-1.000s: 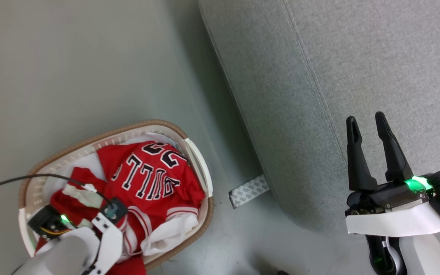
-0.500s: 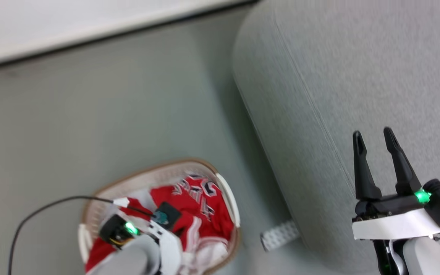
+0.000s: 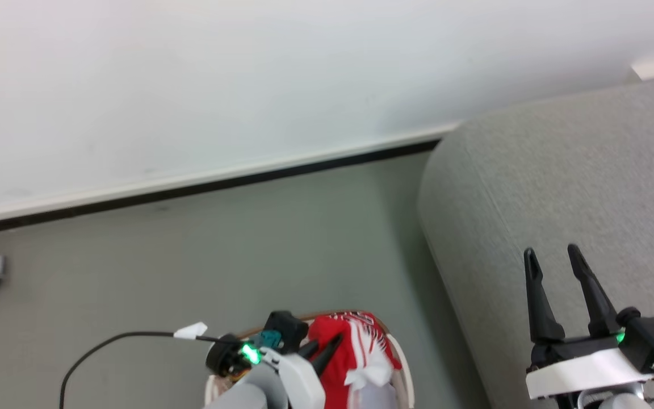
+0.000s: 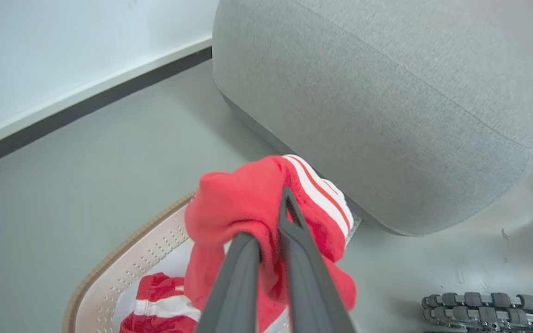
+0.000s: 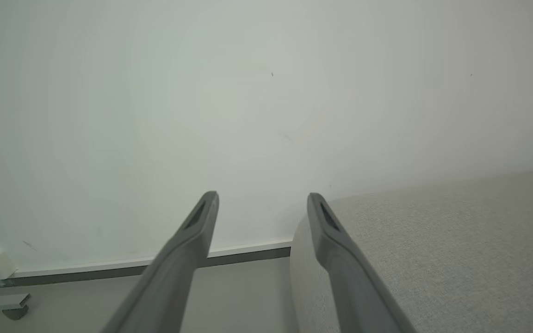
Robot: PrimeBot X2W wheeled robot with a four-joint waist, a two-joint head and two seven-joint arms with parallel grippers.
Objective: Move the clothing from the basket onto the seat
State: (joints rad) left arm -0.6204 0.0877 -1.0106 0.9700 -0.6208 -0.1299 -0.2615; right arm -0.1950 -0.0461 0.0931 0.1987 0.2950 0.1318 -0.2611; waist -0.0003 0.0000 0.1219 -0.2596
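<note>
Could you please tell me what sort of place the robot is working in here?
Probably a living room, or a mock-up of one: a large grey sofa, a laundry basket holding red clothing on a smooth grey floor, and a bare white wall with a dark skirting line.

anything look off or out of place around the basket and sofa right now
Nothing spilled or damaged. The left gripper is shut on a bunched red jersey above the basket, with more red clothing inside. One oddity: a grey segmented strip lies on the floor near the sofa; I cannot tell what it is.
</note>
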